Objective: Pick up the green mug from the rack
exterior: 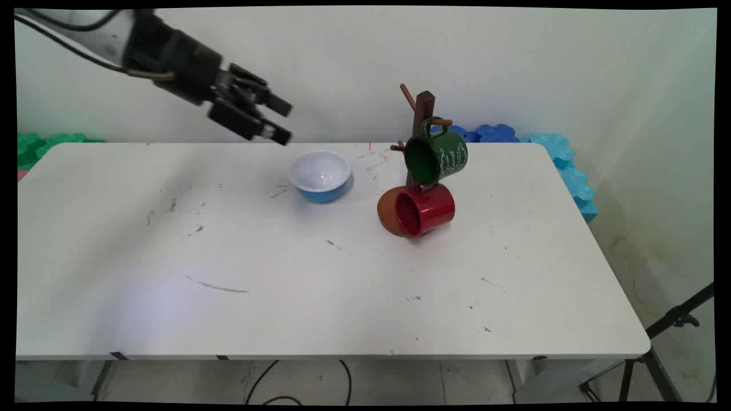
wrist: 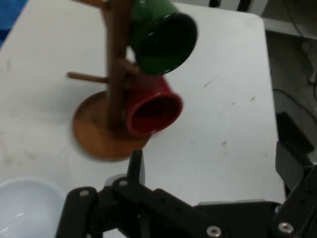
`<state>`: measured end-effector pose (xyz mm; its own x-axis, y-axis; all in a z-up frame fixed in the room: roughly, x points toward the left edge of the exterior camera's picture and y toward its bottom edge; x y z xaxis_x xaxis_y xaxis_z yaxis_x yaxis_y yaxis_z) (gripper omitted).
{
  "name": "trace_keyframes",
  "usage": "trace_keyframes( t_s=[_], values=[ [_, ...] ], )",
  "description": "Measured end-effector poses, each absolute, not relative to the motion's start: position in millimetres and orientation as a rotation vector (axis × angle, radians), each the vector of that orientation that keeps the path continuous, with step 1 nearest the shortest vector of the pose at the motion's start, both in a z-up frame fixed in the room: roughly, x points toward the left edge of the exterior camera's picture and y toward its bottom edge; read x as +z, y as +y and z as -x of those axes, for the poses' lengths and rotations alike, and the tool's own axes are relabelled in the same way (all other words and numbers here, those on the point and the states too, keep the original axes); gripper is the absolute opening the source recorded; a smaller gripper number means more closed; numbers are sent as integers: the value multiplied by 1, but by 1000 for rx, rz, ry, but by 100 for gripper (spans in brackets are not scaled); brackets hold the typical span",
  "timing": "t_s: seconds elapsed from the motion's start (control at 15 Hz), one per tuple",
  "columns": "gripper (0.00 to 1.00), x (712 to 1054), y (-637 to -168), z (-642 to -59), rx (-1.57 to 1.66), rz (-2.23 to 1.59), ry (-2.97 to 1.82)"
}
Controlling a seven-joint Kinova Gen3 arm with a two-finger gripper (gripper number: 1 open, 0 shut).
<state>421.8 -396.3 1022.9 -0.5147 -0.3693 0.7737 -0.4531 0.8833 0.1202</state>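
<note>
Gripper (exterior: 282, 123) hangs empty above the table (exterior: 320, 274), apparently spread wide, nearest the blue bowl (exterior: 320, 176).

Green mug (exterior: 438, 155) carries white script lettering, too small to read; no other text.

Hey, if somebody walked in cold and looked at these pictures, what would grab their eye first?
Likely the wooden mug tree right of the table's middle, with a green mug hanging from a peg and a red mug from a lower one, mouth toward the camera. Left of it sits a blue bowl, white inside. The black gripper hovers open above the table, up and left of the bowl.
</note>
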Motion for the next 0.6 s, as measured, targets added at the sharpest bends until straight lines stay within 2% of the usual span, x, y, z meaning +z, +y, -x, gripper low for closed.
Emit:
trace_keyframes(
  t_s=[0.6],
  values=[
    [100, 1006, -403, -310, 30, -694, -2102]
  ],
)
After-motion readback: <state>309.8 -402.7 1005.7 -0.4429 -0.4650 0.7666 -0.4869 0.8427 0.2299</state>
